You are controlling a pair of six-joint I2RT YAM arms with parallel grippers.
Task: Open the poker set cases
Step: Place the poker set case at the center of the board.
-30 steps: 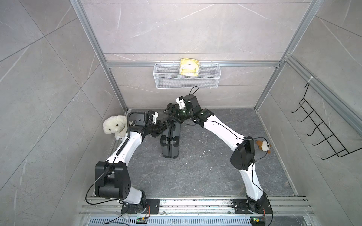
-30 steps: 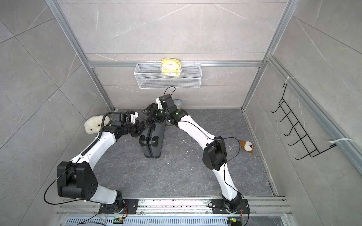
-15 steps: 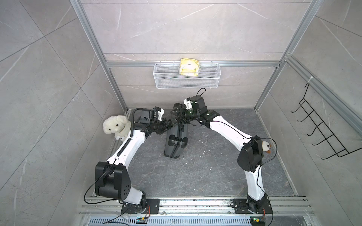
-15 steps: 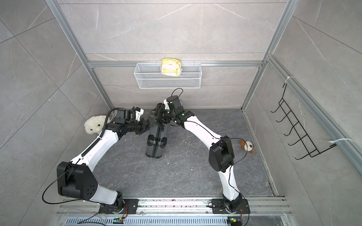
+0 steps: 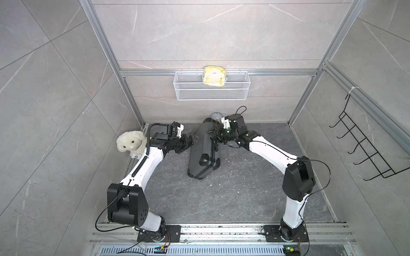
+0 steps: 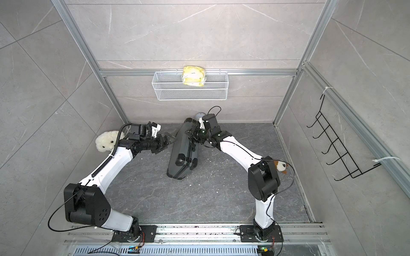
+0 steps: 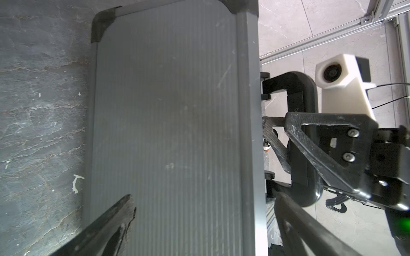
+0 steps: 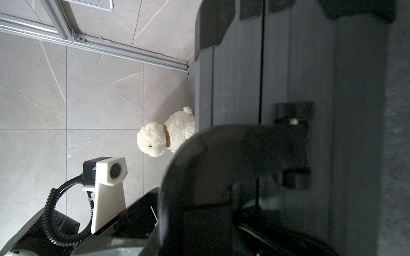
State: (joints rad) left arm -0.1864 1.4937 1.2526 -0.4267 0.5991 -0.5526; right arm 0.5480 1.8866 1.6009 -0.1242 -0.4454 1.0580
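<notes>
Grey ribbed poker case (image 5: pixel 203 153) leans on edge near the 12 o'clock end of the surface (image 5: pixel 244 188). Your left fingers (image 6: pixel 169 139) gape at its 9 o'clock face. Your right fingers (image 5: pixel 211 134) straddle the black handle (image 7: pixel 297 88) and clamp it. With a loose hold, it could slam flat.

You have pale grey marble-look tile walls (image 5: pixel 199 33) around a darker veined stone floor (image 5: pixel 221 199); aluminium framing (image 5: pixel 155 72) runs along the corners, a white wire basket (image 5: pixel 210 95) hangs on the back wall, a black hook rack (image 5: pixel 369 142) on a side wall
</notes>
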